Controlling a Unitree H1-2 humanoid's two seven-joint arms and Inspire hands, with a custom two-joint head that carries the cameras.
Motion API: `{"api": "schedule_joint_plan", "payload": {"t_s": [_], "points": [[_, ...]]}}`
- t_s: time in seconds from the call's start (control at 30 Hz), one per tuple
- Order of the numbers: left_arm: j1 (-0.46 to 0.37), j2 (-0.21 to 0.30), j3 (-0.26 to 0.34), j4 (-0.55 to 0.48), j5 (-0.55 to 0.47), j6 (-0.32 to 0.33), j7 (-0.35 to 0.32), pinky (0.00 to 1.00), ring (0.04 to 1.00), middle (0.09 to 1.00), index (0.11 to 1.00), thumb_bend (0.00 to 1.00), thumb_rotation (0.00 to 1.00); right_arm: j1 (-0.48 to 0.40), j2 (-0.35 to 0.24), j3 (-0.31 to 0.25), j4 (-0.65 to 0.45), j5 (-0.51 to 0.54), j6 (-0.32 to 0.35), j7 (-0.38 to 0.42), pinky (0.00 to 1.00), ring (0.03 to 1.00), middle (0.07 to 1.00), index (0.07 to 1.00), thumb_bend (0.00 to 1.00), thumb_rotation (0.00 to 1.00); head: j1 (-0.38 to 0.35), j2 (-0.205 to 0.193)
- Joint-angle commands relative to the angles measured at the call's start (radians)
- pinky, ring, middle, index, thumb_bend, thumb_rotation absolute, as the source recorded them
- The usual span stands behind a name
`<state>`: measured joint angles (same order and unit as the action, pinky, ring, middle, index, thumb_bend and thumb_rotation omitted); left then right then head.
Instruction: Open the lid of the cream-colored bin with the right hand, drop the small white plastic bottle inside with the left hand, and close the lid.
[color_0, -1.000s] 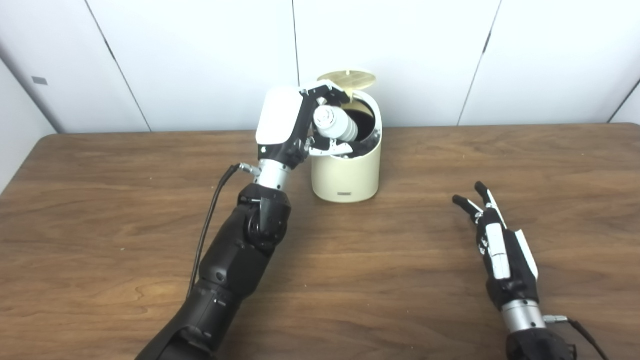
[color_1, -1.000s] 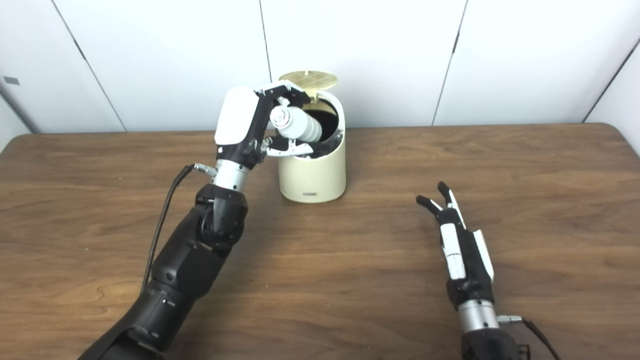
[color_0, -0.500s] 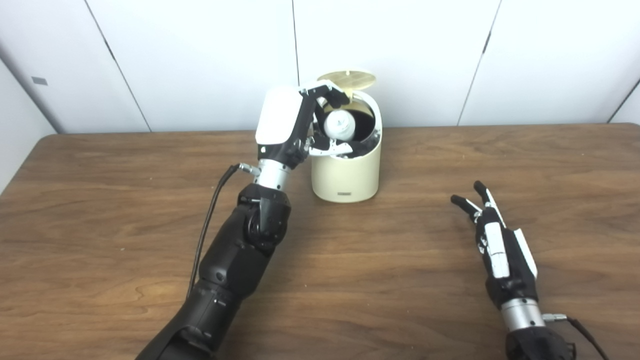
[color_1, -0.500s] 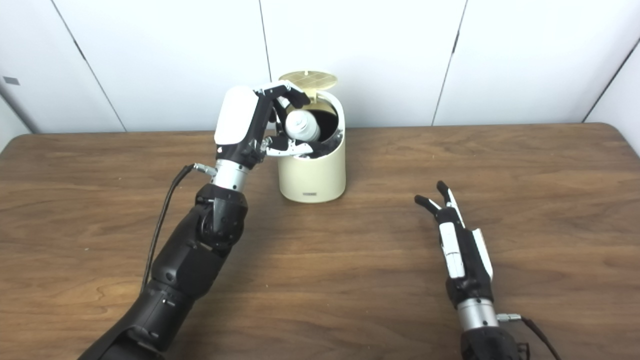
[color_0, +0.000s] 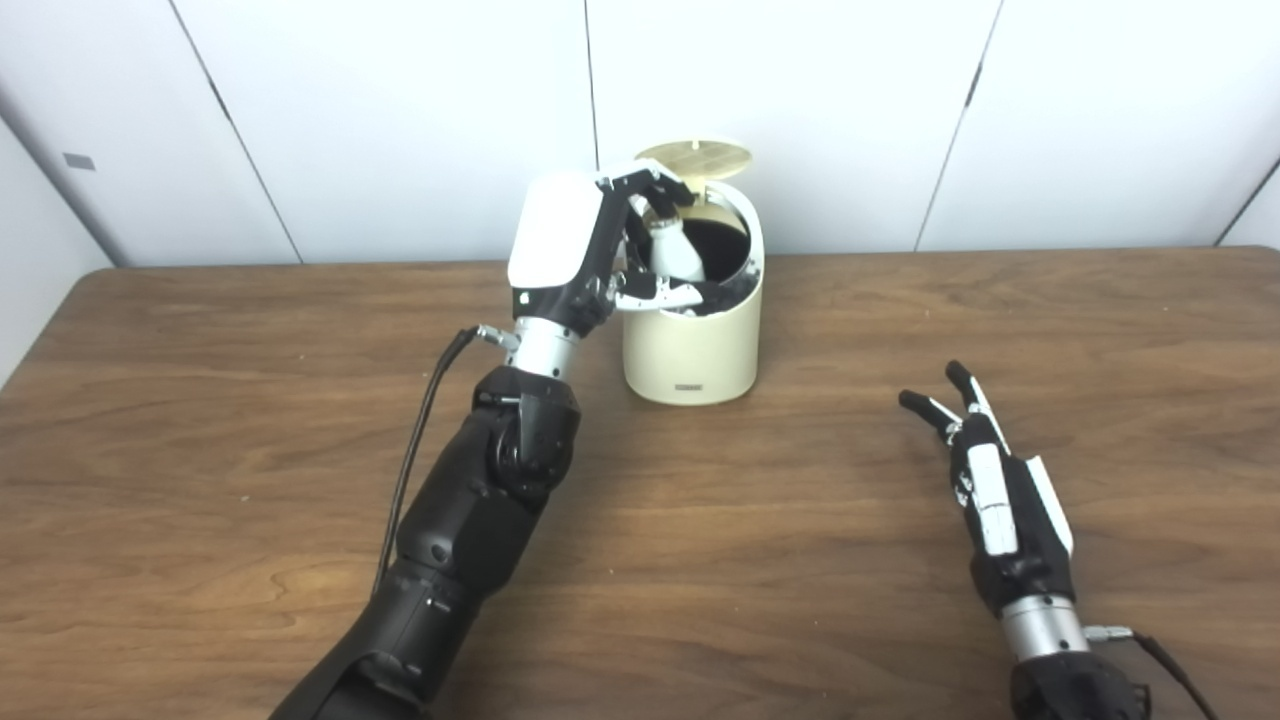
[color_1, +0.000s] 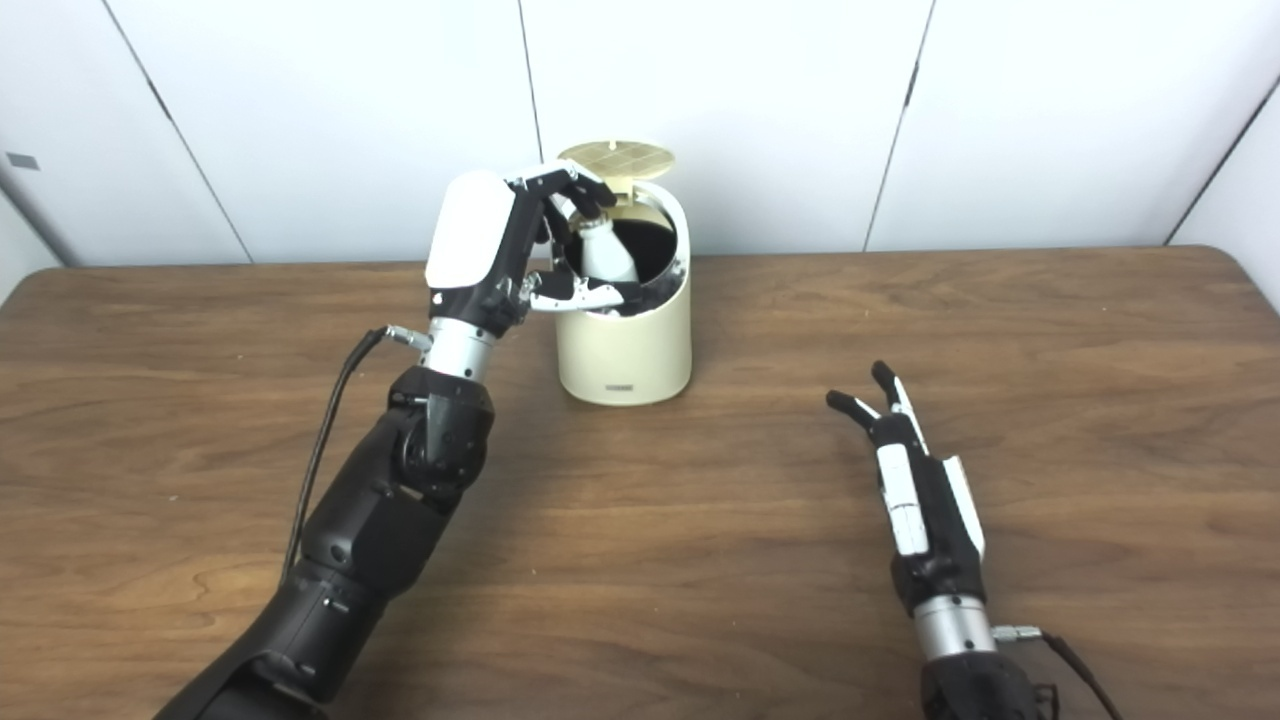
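Note:
The cream-colored bin (color_0: 690, 350) stands at the back of the table with its round lid (color_0: 695, 157) flipped up behind it. The small white plastic bottle (color_0: 675, 252) stands nearly upright in the bin's dark mouth, neck up and lower part inside; it also shows in the right eye view (color_1: 603, 255). My left hand (color_0: 590, 250) hovers at the bin's left rim, its fingers above the bottle and its thumb below, curled and not gripping it. My right hand (color_0: 990, 480) hovers open above the table to the right, well away from the bin.
The brown wooden table (color_0: 800, 560) reaches to a white panelled wall just behind the bin. A black cable (color_0: 420, 440) hangs from my left wrist. My left forearm stretches from the bottom edge to the bin's left side.
The bottle has left my left hand's grip: it lay sideways in the fingers, then tipped, and now stands neck up in the bin's mouth. The left hand barely moved. The right hand stayed put.

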<state>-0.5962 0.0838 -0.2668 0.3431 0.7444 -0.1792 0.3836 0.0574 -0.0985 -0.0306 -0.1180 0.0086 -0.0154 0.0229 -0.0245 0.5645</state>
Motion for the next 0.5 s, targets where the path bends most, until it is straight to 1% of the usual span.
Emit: {"api": "schedule_joint_plan", "payload": {"t_s": [0.0, 0.1, 0.17, 0.23, 0.3, 0.33, 0.37, 0.4, 0.47], "points": [[-0.045, 0.007, 0.005, -0.036, 0.002, -0.026, 0.024, 0.32, 0.367, 0.543, 0.557, 1.00, 0.17, 0.025, 0.001, 0.013, 0.074, -0.006, -0.017, 0.012, 1.00, 0.929, 0.831, 0.980, 0.52, 1.00, -0.001, 0.001], [-0.034, 0.004, 0.015, -0.059, -0.014, -0.052, 0.046, 0.30, 0.361, 0.512, 0.541, 1.00, 0.17, 0.027, 0.000, 0.013, 0.074, -0.013, -0.019, 0.008, 1.00, 0.924, 0.830, 0.981, 0.52, 1.00, -0.002, 0.005], [-0.019, 0.003, 0.026, -0.092, -0.031, -0.067, 0.048, 0.28, 0.347, 0.487, 0.531, 1.00, 0.13, 0.029, 0.003, 0.010, 0.069, -0.004, -0.012, 0.009, 1.00, 0.928, 0.831, 0.980, 0.53, 1.00, -0.002, 0.005], [0.004, 0.002, 0.044, -0.144, -0.067, -0.077, 0.030, 0.29, 0.347, 0.481, 0.526, 1.00, 0.10, 0.031, 0.004, 0.010, 0.062, -0.004, -0.006, 0.010, 1.00, 0.929, 0.833, 0.981, 0.52, 1.00, 0.000, 0.005], [0.022, 0.001, 0.061, -0.184, -0.098, -0.086, 0.017, 0.30, 0.356, 0.485, 0.519, 0.95, 0.04, 0.032, 0.002, 0.012, 0.058, -0.007, -0.005, 0.010, 1.00, 0.930, 0.837, 0.982, 0.52, 1.00, 0.000, 0.005], [0.039, 0.001, 0.077, -0.220, -0.111, -0.076, 0.011, 0.30, 0.358, 0.486, 0.518, 0.94, 0.03, 0.032, 0.001, 0.012, 0.058, -0.009, -0.005, 0.009, 1.00, 0.930, 0.838, 0.982, 0.52, 1.00, -0.002, 0.004], [0.054, 0.002, 0.091, -0.250, -0.118, -0.067, 0.005, 0.29, 0.358, 0.487, 0.499, 0.69, 0.04, 0.031, 0.001, 0.011, 0.059, -0.009, -0.005, 0.009, 1.00, 0.929, 0.840, 0.981, 0.53, 1.00, -0.004, 0.003], [0.064, 0.002, 0.100, -0.271, -0.122, -0.060, 0.000, 0.28, 0.354, 0.463, 0.502, 0.61, 0.02, 0.031, 0.001, 0.011, 0.060, -0.008, -0.006, 0.009, 1.00, 0.929, 0.841, 0.980, 0.53, 1.00, -0.004, 0.003], [0.103, 0.018, 0.127, -0.333, -0.140, -0.038, -0.033, 0.28, 0.353, 0.449, 0.504, 0.54, 0.00, 0.032, 0.000, 0.009, 0.054, -0.014, 0.003, 0.005, 1.00, 0.931, 0.841, 0.977, 0.53, 1.00, -0.007, 0.004]]}}
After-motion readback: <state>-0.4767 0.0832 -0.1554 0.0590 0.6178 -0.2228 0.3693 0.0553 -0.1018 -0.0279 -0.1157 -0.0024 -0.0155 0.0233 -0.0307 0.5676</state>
